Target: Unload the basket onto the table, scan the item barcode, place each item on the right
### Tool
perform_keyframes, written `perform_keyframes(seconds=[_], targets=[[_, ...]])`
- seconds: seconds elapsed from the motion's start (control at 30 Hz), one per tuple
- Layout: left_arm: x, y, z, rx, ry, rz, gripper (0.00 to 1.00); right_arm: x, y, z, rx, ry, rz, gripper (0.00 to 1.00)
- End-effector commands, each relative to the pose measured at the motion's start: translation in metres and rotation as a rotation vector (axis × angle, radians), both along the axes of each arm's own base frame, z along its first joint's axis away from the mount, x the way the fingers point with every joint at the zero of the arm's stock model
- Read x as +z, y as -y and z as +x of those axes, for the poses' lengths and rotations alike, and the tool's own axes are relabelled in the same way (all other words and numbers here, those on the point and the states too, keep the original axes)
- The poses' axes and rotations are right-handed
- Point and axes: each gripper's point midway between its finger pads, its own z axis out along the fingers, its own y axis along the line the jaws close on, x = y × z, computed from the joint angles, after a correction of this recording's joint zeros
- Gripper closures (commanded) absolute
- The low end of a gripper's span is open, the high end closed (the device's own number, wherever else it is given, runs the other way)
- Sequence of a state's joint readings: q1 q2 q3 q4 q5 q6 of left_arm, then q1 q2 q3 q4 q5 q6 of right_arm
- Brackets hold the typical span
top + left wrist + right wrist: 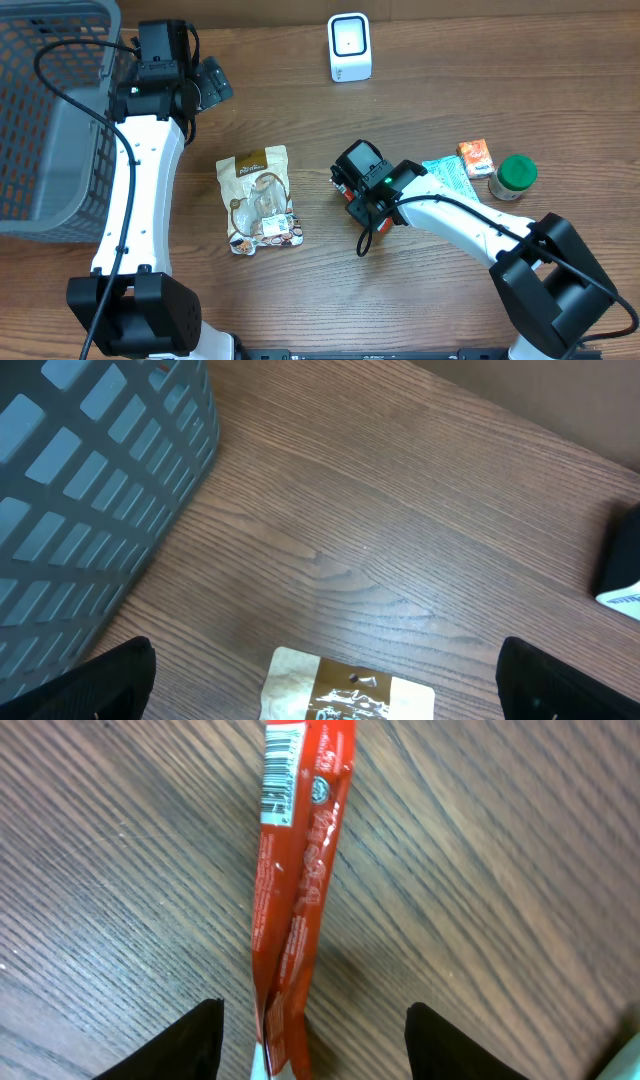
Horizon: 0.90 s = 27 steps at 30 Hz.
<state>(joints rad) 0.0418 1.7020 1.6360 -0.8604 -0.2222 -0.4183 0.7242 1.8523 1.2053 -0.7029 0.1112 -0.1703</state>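
Red packet (300, 870) on edge between parted right gripper (312, 1018) jaws

Flat red foil packet, white barcode label (281, 775) at its far end, stands on the brown wooden table (500, 870); the right fingers are spread on either side of it, gripping nothing. Left gripper (325, 670) hangs wide open over bare table beside a cream snack pouch (350, 695), near the grey plastic basket (90, 490). White box-shaped scanner (349, 47) sits well apart.

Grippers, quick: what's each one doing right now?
Left gripper: open, holding nothing.
Right gripper: open, astride the red packet, not gripping it.
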Motion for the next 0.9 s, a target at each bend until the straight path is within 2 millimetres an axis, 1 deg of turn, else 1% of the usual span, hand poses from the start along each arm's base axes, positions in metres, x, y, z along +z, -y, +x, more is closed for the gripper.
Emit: perform_keyframes(seconds=[0.0,0.1,0.27,0.37,0.47,0.63,0.7,0.73,0.87], targets=[[-0.002,-0.005,0.001,0.016,-0.006,0.016,0.0,0.015,0.002,0.009,-0.097,0.015,0.047,0.44],[-0.002,-0.005,0.001,0.016,-0.006,0.016,0.0,0.012,0.006,0.004,-0.101,-0.007,0.036,0.47],[-0.002,-0.005,0.001,0.016,-0.007,0.016,0.0,0.003,0.013,-0.003,-0.105,-0.027,0.017,0.65],[-0.002,-0.005,0.001,0.016,-0.006,0.016,0.0,-0.001,0.016,-0.005,-0.107,-0.035,0.009,0.71],[-0.002,-0.005,0.001,0.016,-0.007,0.016,0.0,-0.003,0.016,-0.005,-0.107,-0.032,0.012,0.72],[-0.002,-0.005,0.001,0.016,-0.006,0.016,0.0,-0.004,0.015,-0.003,-0.107,-0.024,0.019,0.71],[-0.002,-0.005,0.001,0.016,-0.007,0.016,0.01,-0.002,0.013,-0.001,-0.107,-0.014,0.028,0.78],[-0.002,-0.005,0.001,0.016,-0.006,0.016,0.0,-0.001,0.012,0.001,-0.113,-0.01,0.034,0.8],[-0.002,-0.005,0.001,0.016,-0.006,0.016,0.0,0.017,0.005,0.008,-0.145,-0.001,0.057,0.8]])
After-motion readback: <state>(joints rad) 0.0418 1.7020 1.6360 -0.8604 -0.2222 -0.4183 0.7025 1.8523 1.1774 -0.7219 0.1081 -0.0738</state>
